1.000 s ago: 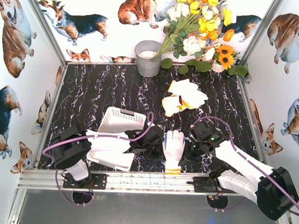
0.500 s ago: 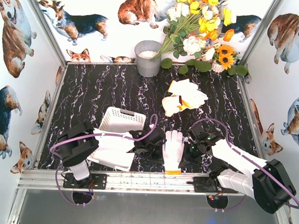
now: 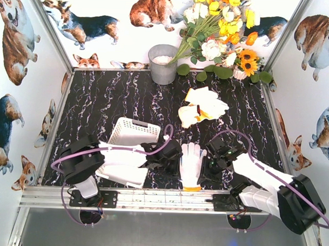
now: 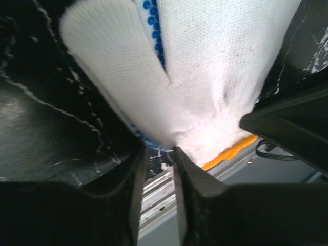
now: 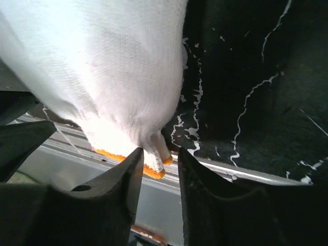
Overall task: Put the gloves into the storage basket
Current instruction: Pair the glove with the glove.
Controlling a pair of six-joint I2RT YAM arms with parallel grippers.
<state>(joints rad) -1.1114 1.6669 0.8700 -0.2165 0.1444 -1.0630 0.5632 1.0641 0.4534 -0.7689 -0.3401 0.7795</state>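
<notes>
One white knit glove (image 3: 191, 163) with an orange cuff lies flat near the table's front edge, and blue grip dots show on it in the left wrist view (image 4: 205, 66). My left gripper (image 3: 176, 160) is at its left side, jaws narrowly apart, tips (image 4: 159, 154) at the glove's edge. My right gripper (image 3: 206, 165) is at its right side, jaws narrowly apart (image 5: 158, 154), with the glove's (image 5: 102, 77) orange cuff corner between the tips. The white lattice storage basket (image 3: 133, 134) stands left, under my left arm. More gloves (image 3: 202, 108) are piled further back.
A grey metal bucket (image 3: 163, 63) and a bunch of flowers (image 3: 221, 33) stand at the back. The metal rail (image 3: 162, 199) runs along the front edge just below the glove. Walls close in on both sides.
Both grippers have come down a little on either side of the glove. The glove and basket stay in place.
</notes>
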